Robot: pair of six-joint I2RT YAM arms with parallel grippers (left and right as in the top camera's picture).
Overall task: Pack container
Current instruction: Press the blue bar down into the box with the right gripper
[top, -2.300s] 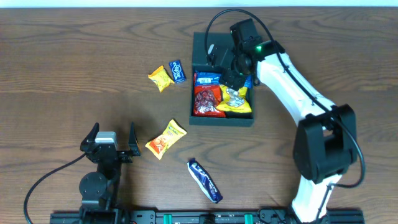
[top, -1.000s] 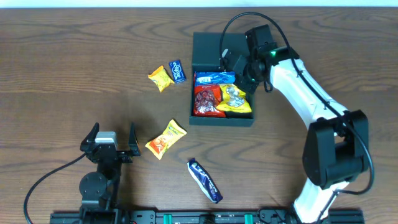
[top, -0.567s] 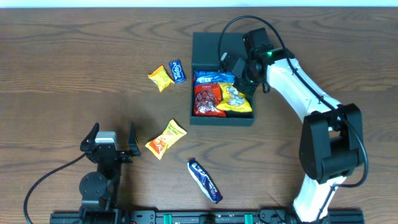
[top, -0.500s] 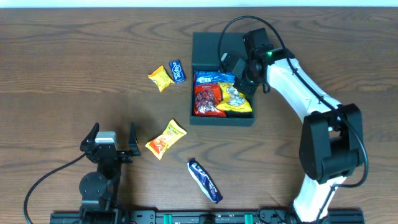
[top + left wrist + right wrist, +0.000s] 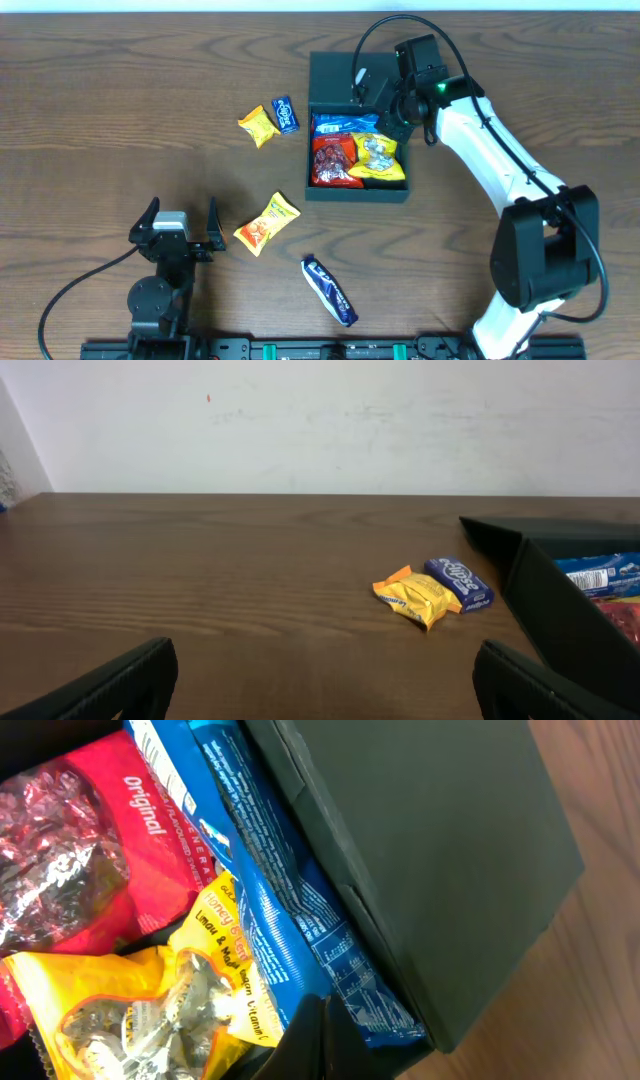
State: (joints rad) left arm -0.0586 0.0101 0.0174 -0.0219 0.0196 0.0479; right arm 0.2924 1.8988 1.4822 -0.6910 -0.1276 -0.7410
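Observation:
The container point(image 5: 356, 193) is a dark teal square box with its lid point(image 5: 333, 76) lying open flat behind it. Inside lie a long blue packet point(image 5: 343, 124), a red packet point(image 5: 327, 163) and a yellow packet point(image 5: 376, 158). My right gripper point(image 5: 386, 114) is shut with nothing in it, over the box's back right corner. In the right wrist view its shut fingertips point(image 5: 318, 1042) hang just above the blue packet point(image 5: 268, 910), beside the lid point(image 5: 420, 850). My left gripper point(image 5: 181, 228) stands open near the table's front left, holding nothing.
Loose snacks lie left of and in front of the box: a small yellow packet point(image 5: 257, 125), a small blue packet point(image 5: 286, 113), an orange-yellow packet point(image 5: 266, 222) and a dark blue bar point(image 5: 330, 290). The left wrist view shows the yellow packet point(image 5: 415, 596) and the blue one point(image 5: 458, 582) ahead.
My right gripper has drawn back from above the yellow packet to the box's back right corner and has closed. The left arm has not moved.

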